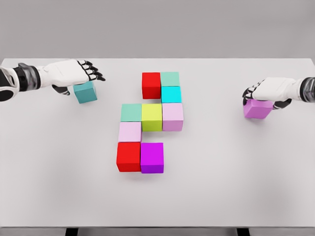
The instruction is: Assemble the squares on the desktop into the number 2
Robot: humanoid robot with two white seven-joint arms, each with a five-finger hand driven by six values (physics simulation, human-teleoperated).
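Head view: on the white table (246, 187) 9 cubes sit packed edge to edge near the middle; a red cube (151, 85) and mint cube (170, 78) lead the top row, a cyan cube (171, 94) below the mint; then a green cube (131, 112), yellow cube (152, 117) and pale pink cube (173, 116); a second pale pink cube (130, 132); a second red cube (129, 157) and magenta cube (151, 158) at the bottom. The left hand (74, 73) covers the top of a teal cube (85, 92), fingers extended, grasp unclear; the right hand (268, 91) is curled over a violet cube (258, 108), hiding its top edge; both forearms are cut off by the frame edges.
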